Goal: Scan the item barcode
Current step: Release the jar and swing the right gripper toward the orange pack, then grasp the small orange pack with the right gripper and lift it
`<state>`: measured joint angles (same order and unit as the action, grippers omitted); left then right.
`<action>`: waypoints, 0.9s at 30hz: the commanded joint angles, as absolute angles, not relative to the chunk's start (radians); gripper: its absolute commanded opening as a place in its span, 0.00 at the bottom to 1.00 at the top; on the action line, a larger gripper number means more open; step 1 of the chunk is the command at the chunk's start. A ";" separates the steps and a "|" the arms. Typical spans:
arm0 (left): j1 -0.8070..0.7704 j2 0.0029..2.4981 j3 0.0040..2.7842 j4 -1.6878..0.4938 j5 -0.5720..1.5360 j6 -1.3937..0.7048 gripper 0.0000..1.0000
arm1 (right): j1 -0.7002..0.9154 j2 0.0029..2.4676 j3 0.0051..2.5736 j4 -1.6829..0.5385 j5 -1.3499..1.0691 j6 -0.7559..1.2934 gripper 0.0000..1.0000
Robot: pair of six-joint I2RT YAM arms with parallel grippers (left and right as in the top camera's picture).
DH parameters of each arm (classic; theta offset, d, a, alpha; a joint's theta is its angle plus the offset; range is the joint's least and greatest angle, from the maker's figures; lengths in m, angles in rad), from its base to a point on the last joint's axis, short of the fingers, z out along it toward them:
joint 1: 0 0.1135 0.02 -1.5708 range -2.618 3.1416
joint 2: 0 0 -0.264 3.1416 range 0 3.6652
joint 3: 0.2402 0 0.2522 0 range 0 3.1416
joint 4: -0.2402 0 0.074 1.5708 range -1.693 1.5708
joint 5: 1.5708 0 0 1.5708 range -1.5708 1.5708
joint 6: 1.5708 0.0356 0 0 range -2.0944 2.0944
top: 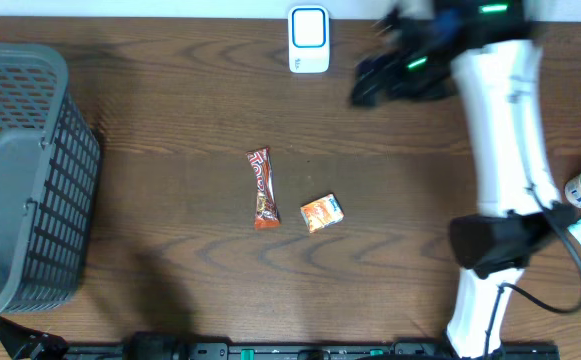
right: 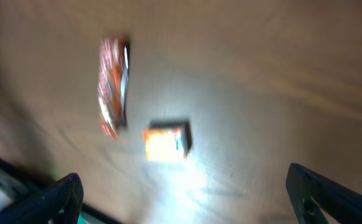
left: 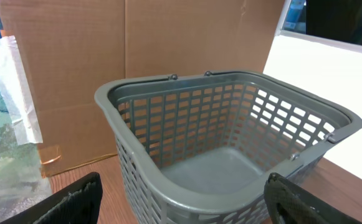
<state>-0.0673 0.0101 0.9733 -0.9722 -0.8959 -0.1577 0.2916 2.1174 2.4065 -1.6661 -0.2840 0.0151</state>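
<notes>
Since both items look like light snack goods, a gentle grip should do. Wrapped bar: thin slippery film, soft; take it across the narrow middle. Orange packet, at its 4 o'clock: stiffer; pinch opposite edges. Both lie flat mid-table, apart, with open wood all round. Right gripper, near the scanner at 12 o'clock: fingers wide apart, empty. Left gripper, facing the basket at 9 o'clock: likewise apart, empty. No barcode visible.
</notes>
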 commanded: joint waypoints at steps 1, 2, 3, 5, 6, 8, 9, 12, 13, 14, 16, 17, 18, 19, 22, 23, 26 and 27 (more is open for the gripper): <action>-0.068 0.002 0.966 -0.970 -0.897 -0.163 0.83 | 0.431 2.103 2.287 -1.649 -0.079 0.000 0.99; -0.068 0.002 0.966 -0.967 -0.897 -0.163 0.83 | 0.456 2.103 2.255 -1.643 -0.054 0.014 0.99; -0.068 0.002 0.966 -0.964 -0.898 -0.163 0.83 | 0.482 2.103 2.216 -1.633 -0.047 0.024 0.99; -0.068 0.002 0.966 -0.963 -0.897 -0.163 0.84 | 0.527 2.103 2.131 -1.615 -0.054 0.030 0.99; -0.068 0.002 0.966 -0.963 -0.898 -0.163 0.83 | 0.545 2.103 2.091 -1.607 -0.050 0.031 0.99; -0.068 0.002 0.966 -0.963 -0.897 -0.163 0.83 | 0.588 2.103 1.962 -1.557 -0.027 0.072 0.99; -0.068 0.002 0.966 -0.963 -0.898 -0.163 0.84 | 0.602 2.103 1.916 -1.533 -0.001 0.099 0.99; -0.068 0.002 0.966 -0.963 -0.897 -0.163 0.83 | 0.627 2.103 1.797 -1.475 0.018 0.132 0.99; -0.068 0.002 0.966 -0.963 -0.898 -0.163 0.84 | 0.634 2.103 1.763 -1.456 0.017 0.142 0.99; -0.068 0.002 0.966 -0.963 -0.897 -0.163 0.84 | 0.643 2.103 1.729 -1.430 0.017 0.146 0.99; -0.068 0.002 0.966 -0.963 -0.897 -0.163 0.83 | 0.662 2.103 1.665 -1.364 0.017 0.145 0.99; -0.068 0.002 0.966 -0.964 -0.897 -0.163 0.83 | 0.678 2.103 1.625 -1.311 0.017 0.145 0.99; -0.068 0.002 0.966 -0.964 -0.898 -0.163 0.83 | 0.686 2.103 1.612 -1.289 0.013 0.146 0.99; -0.068 0.002 0.966 -0.964 -0.897 -0.163 0.83 | 0.692 2.103 1.605 -1.277 0.004 0.146 0.99; -0.068 0.002 0.966 -0.964 -0.898 -0.163 0.83 | 0.712 2.103 1.601 -1.254 -0.013 0.146 0.99; -0.068 0.002 0.966 -0.964 -0.897 -0.163 0.84 | 0.715 2.103 1.601 -1.243 -0.013 0.151 0.99; -0.068 0.002 0.966 -0.964 -0.897 -0.163 0.83 | 0.718 2.104 1.593 -1.199 -0.013 0.165 0.99; -0.068 0.002 0.966 -0.965 -0.897 -0.163 0.83 | 0.718 2.104 1.586 -1.182 -0.013 0.169 0.99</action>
